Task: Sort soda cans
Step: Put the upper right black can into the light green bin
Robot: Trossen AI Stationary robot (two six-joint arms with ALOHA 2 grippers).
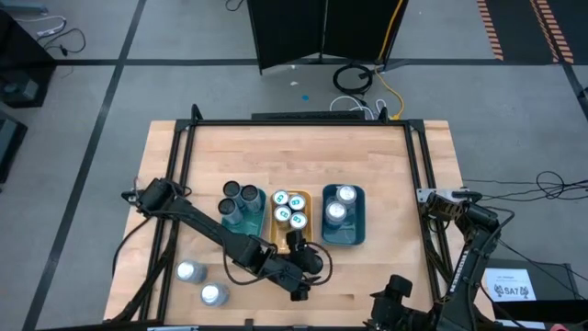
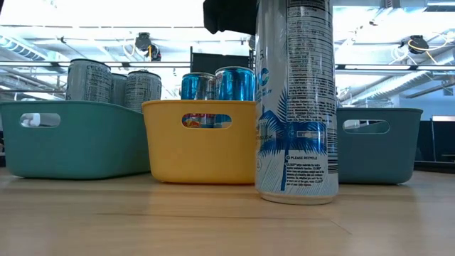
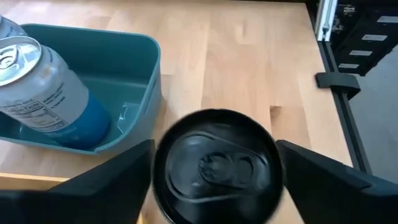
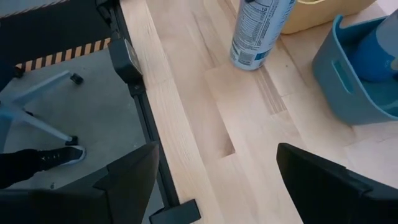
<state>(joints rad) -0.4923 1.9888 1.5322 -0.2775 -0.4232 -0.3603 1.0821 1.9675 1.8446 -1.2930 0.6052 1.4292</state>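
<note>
Now a black-topped can (image 3: 216, 165) stands upright on the table (image 1: 395, 156), just in front of the yellow tray (image 2: 199, 142).
I see my left gripper (image 3: 214, 180) around it, fingers apart either side; my right gripper (image 4: 217, 180) waits spread open at the table's edge.

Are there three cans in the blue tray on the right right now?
No, the high view shows only two silver-topped cans standing in the blue tray.

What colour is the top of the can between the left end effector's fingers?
Black: the can has a dark lid and tab, clearest in the left wrist view, between the left end effector fingers.
</note>
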